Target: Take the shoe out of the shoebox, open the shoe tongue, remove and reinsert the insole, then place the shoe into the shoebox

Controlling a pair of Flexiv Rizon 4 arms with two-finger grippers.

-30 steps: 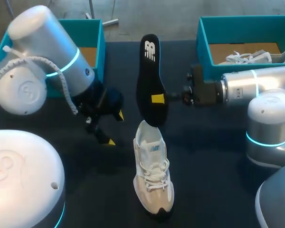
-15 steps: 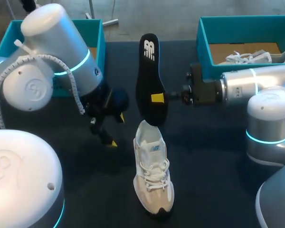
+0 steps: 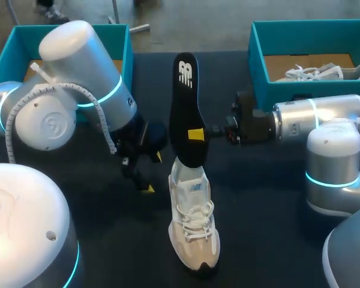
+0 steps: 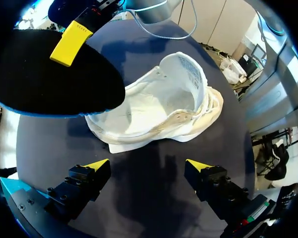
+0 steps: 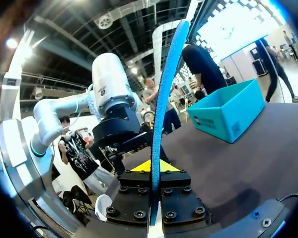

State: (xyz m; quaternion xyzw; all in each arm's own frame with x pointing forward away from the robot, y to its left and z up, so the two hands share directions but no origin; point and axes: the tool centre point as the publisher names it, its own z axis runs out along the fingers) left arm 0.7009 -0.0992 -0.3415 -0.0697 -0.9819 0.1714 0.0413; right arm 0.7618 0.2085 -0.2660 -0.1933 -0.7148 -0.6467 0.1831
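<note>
Your right shoebox (image 3: 258,60) holds a second shoe (image 3: 315,72) on cardboard. The left shoebox (image 3: 125,48) shows a cardboard floor behind your left arm. The shoe (image 3: 194,222) stands on the table (image 3: 258,240), outside both boxes. Your right gripper (image 3: 198,133) clamps the upright insole (image 3: 185,108), whose lower end is at the shoe's opening. Your left gripper (image 3: 153,173) sits beside the heel, jaws spread.

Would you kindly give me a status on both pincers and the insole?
Right pincer shut on insole, lower end at shoe heel. Left pincer open, beside shoe. No obstruction seen.
</note>
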